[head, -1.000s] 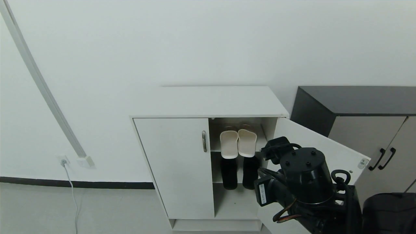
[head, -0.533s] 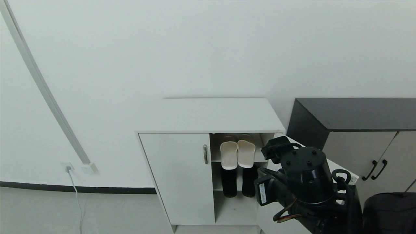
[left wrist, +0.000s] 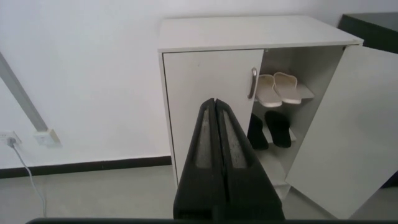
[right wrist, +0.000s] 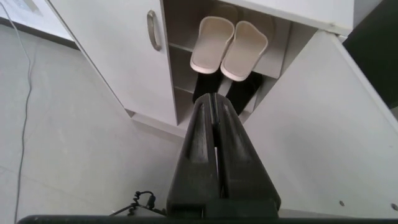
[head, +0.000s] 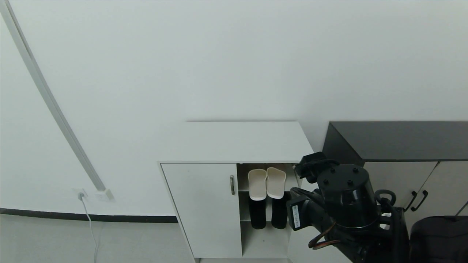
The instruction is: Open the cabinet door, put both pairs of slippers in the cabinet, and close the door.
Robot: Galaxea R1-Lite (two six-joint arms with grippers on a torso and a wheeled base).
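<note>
Head view: a white two-door wooden cabinet (head: 241, 142) stands against a white wall. Its left door (head: 201, 208) is shut, a small metal handle (head: 231, 185) at its inner edge. The right door (left wrist: 354, 124) is swung open, as the left wrist view shows most plainly. Inside the open right compartment a pair of cream-coloured slippers (head: 258, 183) lies side by side on the upper shelf, the near ends hanging over the shelf's edge. A pair of black slippers (head: 258, 215) sits on the shelf just below, also side by side. The bottom space under them holds nothing that can be made out.

The black right arm (head: 340, 204) is raised before the open compartment. In the right wrist view its jaws are clenched together on nothing, pointing toward the slippers but well apart from them, with the open door beside them. The left arm's jaws, in the left wrist view, are likewise pressed together and empty, facing the shut left door from a distance.

To the right stands a dark-topped cabinet with black handles (head: 398, 140); a wall socket with a cable (head: 81, 195) sits low on the left.
</note>
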